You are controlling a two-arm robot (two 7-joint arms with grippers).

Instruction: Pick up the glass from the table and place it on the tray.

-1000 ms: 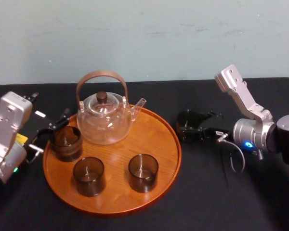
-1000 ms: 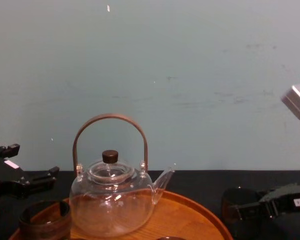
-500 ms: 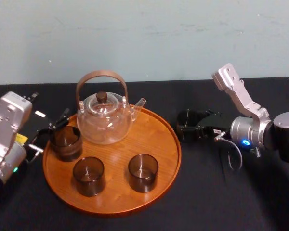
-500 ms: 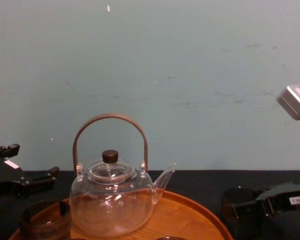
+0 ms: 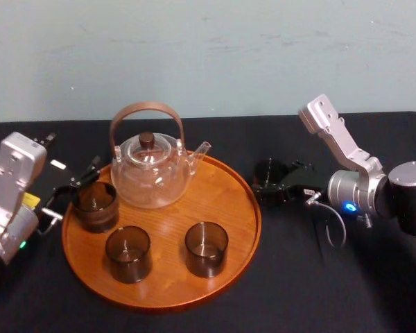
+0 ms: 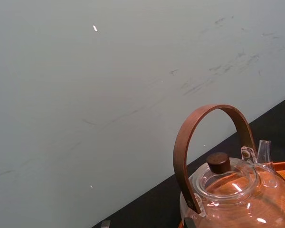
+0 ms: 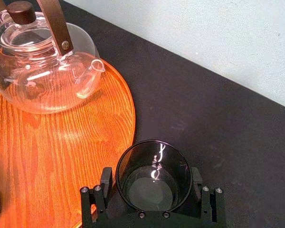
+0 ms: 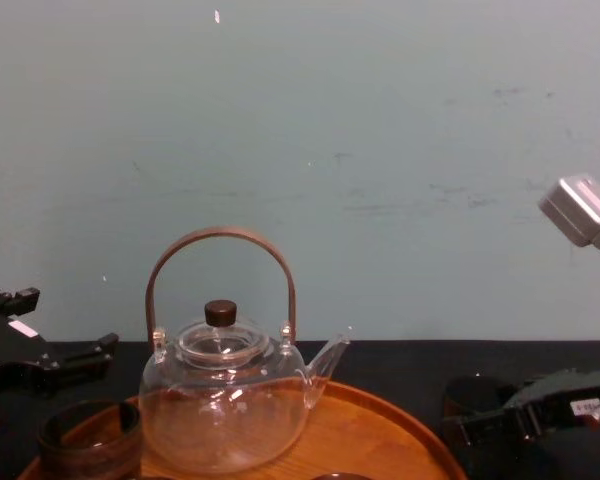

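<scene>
keeping its black fingers (image 7: 107, 183) open on opposite sides of the glass (image 5: 270, 173), the right gripper (image 7: 151, 184) sits low at the black table (image 5: 298, 277), just beside the right edge of the tray (image 5: 222, 191). the glass is small, round, straight-walled and smoke-dark, open at the top with a thick base. it looks light but rigid, slick and breakable, so a firm yet gentle hold across the middle of its wall, kept upright, seems safest. the tray is a wide round of orange-brown wood, visibly grained, with a low raised rim. toward its far edge stands a clear glass teapot (image 5: 150, 173) with a bent wooden handle and dark knob. the left gripper (image 5: 75, 187), fingers apart, sits at the tray's left edge beside a matching glass (image 5: 95, 206).
</scene>
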